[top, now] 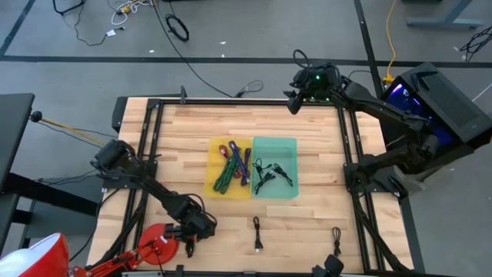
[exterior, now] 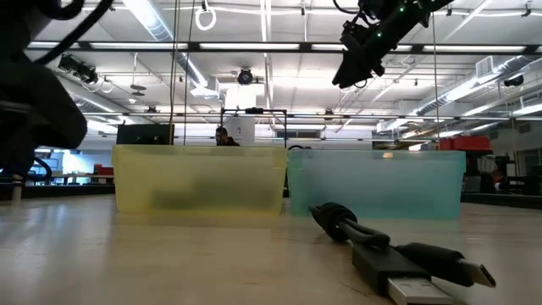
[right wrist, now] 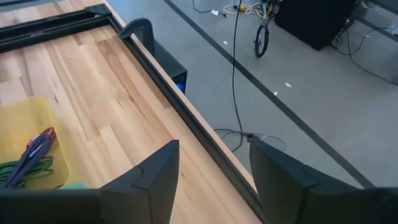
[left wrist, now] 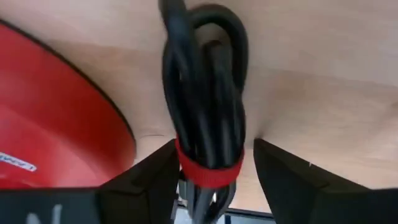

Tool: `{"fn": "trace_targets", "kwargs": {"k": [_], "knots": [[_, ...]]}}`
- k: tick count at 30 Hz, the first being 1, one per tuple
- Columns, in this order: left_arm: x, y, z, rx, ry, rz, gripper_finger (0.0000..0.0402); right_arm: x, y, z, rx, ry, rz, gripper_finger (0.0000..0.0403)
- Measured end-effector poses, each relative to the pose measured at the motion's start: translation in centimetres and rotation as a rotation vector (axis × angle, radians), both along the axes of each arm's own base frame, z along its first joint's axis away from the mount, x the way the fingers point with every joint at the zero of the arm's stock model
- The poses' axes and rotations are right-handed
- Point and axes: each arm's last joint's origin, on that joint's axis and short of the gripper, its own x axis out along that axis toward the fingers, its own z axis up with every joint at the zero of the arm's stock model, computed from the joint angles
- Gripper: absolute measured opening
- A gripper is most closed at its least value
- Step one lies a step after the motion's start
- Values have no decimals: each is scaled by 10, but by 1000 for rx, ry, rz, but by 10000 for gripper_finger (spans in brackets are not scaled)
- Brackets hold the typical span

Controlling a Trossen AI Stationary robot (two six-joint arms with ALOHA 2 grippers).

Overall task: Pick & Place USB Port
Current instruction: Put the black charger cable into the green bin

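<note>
Worktop (top: 307, 215) planks are carrying two bins side by side at the middle: a yellow bin (top: 231, 167) of coloured cables and a teal bin (top: 274, 167) of black ones. Left gripper (left wrist: 208, 168) is sitting low at the near left corner beside a red disc (left wrist: 50, 118), fingers (left wrist: 149, 180) open around a black cable (left wrist: 205, 93) (red-banded). Right gripper (right wrist: 211, 180) is hovering over the far edge, fingers (right wrist: 152, 177) apart. Two loose cables (top: 257, 233) are lying along the near edge.
</note>
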Motion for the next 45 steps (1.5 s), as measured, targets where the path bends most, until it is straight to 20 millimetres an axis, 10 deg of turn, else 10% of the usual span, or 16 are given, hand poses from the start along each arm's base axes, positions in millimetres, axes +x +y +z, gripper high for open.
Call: {"fn": "trace_targets", "kwargs": {"k": [9, 20, 30, 45], "knots": [[7, 4, -6, -52, -42, -129, 69, 0, 0, -1, 21, -3, -12, 196], [-4, 12, 2, -76, -22, -294, 70, 0, 0, -1, 25, -6, -14, 196], [-33, 64, 73, 108, -75, -239, 70, 0, 1, -1, 36, -15, 8, 196], [-25, 193, 193, 911, -652, -348, 70, 24, 26, 13, 238, -299, 340, 196]]}}
